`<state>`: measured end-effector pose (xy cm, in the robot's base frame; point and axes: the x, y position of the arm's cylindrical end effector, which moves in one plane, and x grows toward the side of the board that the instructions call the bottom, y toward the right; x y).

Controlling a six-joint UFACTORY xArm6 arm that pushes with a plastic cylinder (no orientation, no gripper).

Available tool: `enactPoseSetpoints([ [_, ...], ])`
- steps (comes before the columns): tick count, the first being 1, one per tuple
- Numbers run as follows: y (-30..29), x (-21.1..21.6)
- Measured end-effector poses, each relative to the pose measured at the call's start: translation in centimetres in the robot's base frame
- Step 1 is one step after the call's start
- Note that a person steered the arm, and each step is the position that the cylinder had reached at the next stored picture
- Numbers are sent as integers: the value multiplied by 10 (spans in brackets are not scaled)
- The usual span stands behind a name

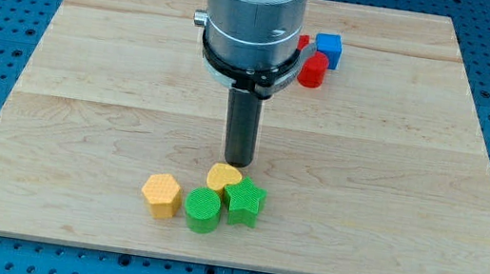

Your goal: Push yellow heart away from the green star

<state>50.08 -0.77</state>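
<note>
Down near the table's (54, 129) six o'clock edge sits a tight knot of four blocks. The yellow heart (223, 176) is at the top of the knot, and the green star (244, 201) presses against it from about four o'clock, the two touching. A green cylinder (203, 210) sits at six o'clock from the heart, close against the star's nine o'clock side. A yellow hexagon (161, 193) lies at eight o'clock from the heart, just beside the cylinder.

Up towards the twelve o'clock edge, well apart from all that, there is a blue cube (328, 50) with a red cylinder (313, 71) just beside it at seven o'clock, and a sliver of another red block (303, 41) half hidden behind the arm's grey body; I cannot make out its shape.

There is no claw on this arm, only the dark rod, so nothing is being held. My tip (237, 164) stands at roughly one o'clock from the heart, right at its upper edge, seemingly touching it. The star lies beyond the heart, at about five o'clock from the tip. The hexagon and green cylinder crowd the heart's lower side.
</note>
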Motion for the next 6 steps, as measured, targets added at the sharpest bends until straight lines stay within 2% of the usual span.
enactPoseSetpoints([
  [1, 14, 1],
  [2, 31, -17],
  [4, 89, -89],
  [5, 92, -47],
  [6, 95, 21],
])
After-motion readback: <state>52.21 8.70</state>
